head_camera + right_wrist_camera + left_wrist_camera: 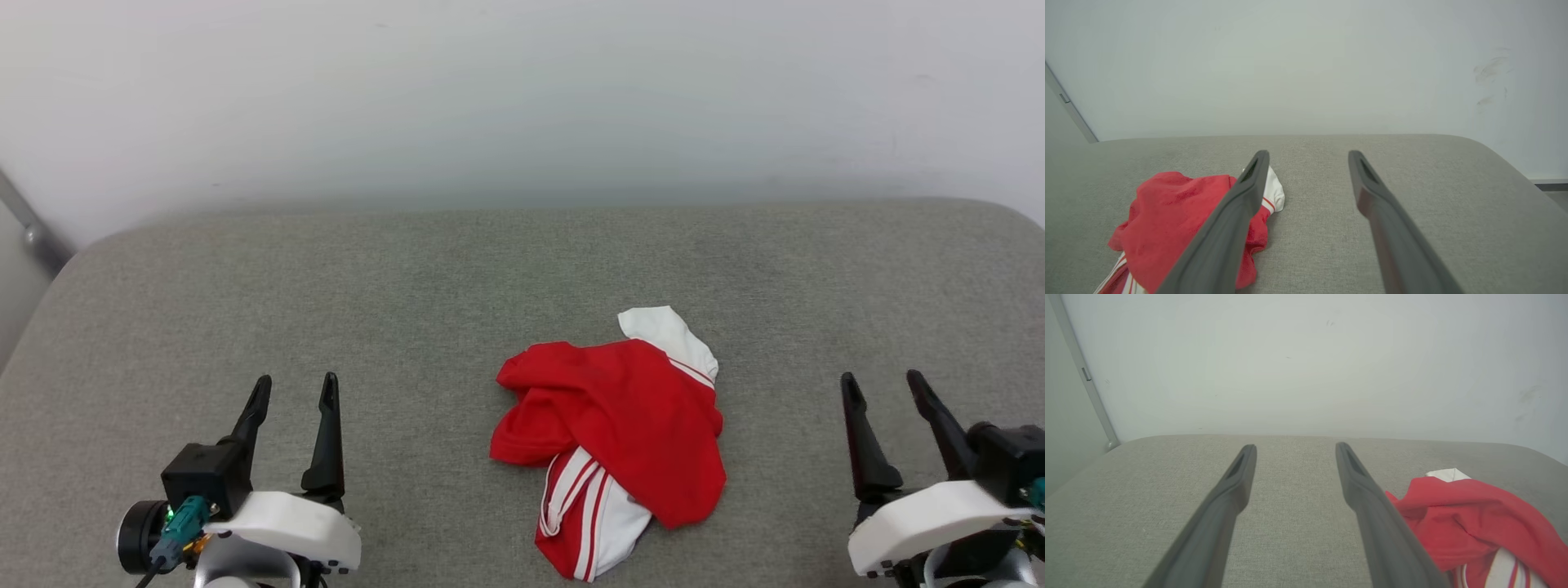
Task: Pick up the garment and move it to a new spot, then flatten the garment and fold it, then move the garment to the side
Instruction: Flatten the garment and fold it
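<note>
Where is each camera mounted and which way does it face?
Head view: on the head, facing forward and down at the garment crumpled on the grey cushion; left end effector lower left, right end effector lower right, both open.
Left wrist view: on the left wrist, looking along its own fingers toward the wall; garment at lower right.
Right wrist view: on the right wrist, along its fingers toward the wall; garment at lower left.
Shared by all: garment, cushion, wall.

garment (620, 408): 1 | end effectors (295, 379) (882, 376): 2 | grey cushion (408, 286): 1
</note>
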Robot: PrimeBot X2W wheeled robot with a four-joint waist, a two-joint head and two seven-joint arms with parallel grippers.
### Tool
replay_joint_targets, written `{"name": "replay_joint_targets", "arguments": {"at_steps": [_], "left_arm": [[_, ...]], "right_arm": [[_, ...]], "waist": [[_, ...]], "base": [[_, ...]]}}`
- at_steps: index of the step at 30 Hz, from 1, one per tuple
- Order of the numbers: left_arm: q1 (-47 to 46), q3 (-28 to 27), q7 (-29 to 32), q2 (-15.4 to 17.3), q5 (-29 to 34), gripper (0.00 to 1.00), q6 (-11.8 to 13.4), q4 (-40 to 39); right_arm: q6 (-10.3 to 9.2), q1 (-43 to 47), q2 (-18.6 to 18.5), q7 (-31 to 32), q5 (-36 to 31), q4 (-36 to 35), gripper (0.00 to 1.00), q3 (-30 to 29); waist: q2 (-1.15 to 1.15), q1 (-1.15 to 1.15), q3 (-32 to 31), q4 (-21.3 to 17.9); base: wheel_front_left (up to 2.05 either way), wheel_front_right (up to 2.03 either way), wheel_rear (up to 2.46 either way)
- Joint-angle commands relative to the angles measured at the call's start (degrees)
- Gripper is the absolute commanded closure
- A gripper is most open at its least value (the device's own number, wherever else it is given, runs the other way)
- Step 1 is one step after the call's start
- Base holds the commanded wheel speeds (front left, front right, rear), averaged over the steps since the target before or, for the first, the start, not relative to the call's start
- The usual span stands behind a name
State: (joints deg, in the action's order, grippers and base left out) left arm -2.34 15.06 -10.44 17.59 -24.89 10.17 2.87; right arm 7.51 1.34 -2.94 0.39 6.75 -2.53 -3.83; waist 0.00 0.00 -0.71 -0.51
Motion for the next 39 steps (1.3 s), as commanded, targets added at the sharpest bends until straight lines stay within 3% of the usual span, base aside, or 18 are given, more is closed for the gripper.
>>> {"name": "replay_joint_targets", "arguments": {"at_steps": [1,5,8,15,21,24,31,34,35,36,38,39], "left_arm": [[-0.8,0.0,-0.5,-0.3,-0.2,0.0,0.2,-0.3],[-2.8,0.6,-1.4,-1.3,0.0,0.0,-0.4,-0.4],[-3.8,0.9,-2.4,-2.1,0.3,0.0,-0.5,-0.4],[-6.2,1.6,-4.0,-4.3,0.9,0.0,-1.4,0.2],[-8.5,2.0,-4.6,-6.1,1.6,0.0,-2.5,1.0],[-10.0,2.0,-4.7,-7.0,2.1,0.0,-3.2,1.2],[-11.6,0.9,-4.7,-9.0,3.3,0.0,-4.7,1.1],[-11.6,0.0,-4.8,-9.9,3.9,0.0,-5.5,1.4],[-11.5,-0.2,-4.8,-10.1,4.1,0.0,-5.6,1.5],[-11.4,-0.5,-4.8,-10.3,4.2,0.0,-5.8,1.6],[-11.1,-1.2,-4.8,-10.6,4.6,0.0,-6.2,1.7],[-11.0,-1.5,-4.8,-10.7,4.8,0.0,-6.3,1.9]], "right_arm": [[-0.04,-0.3,0.1,0.4,0.5,0.4,0.0,-1.0],[-0.03,-1.6,0.1,2.2,2.7,1.3,0.0,-4.6],[-0.03,-4.2,-0.2,6.9,4.2,3.5,0.0,-7.6],[-0.03,-14.3,-5.4,26.9,9.4,12.4,0.0,-10.0],[-0.04,-22.7,-8.8,41.7,12.0,19.2,0.0,-6.9],[-0.04,-26.3,-10.3,45.3,11.8,22.2,0.0,-4.7],[-0.04,-32.0,-13.0,46.8,11.0,30.7,0.0,-2.3],[-0.04,-32.1,-12.5,48.5,11.4,35.3,0.0,-1.8],[-0.04,-32.0,-12.3,49.1,11.8,36.7,0.06,-1.6],[-0.05,-31.9,-12.1,49.2,12.0,37.7,0.25,-1.4],[-0.04,-32.0,-12.0,49.0,12.4,38.8,1.0,-0.7],[-0.03,-32.2,-11.9,48.8,12.8,39.1,1.0,-0.3]], "waist": [[0.0,0.0,0.5,0.7],[0.0,0.0,2.2,3.4],[0.0,0.0,3.9,5.2],[0.0,0.0,7.8,9.5],[0.0,0.0,11.0,12.9],[0.0,0.0,12.6,14.3],[0.0,0.0,15.3,16.5],[0.0,0.0,15.8,16.7],[0.0,0.0,15.8,16.7],[0.0,0.0,15.8,16.7],[0.0,0.0,15.8,16.6],[0.0,0.0,15.7,16.5]], "base": [[0.0,0.0,0.0],[0.0,0.0,0.0],[0.0,0.0,0.0],[0.0,0.0,0.0],[0.0,0.0,0.0],[0.0,0.0,0.0],[0.0,0.0,0.0],[0.0,0.0,0.0],[0.0,0.0,0.0],[0.0,0.0,0.0],[0.0,0.0,0.0],[0.0,0.0,0.0]]}}
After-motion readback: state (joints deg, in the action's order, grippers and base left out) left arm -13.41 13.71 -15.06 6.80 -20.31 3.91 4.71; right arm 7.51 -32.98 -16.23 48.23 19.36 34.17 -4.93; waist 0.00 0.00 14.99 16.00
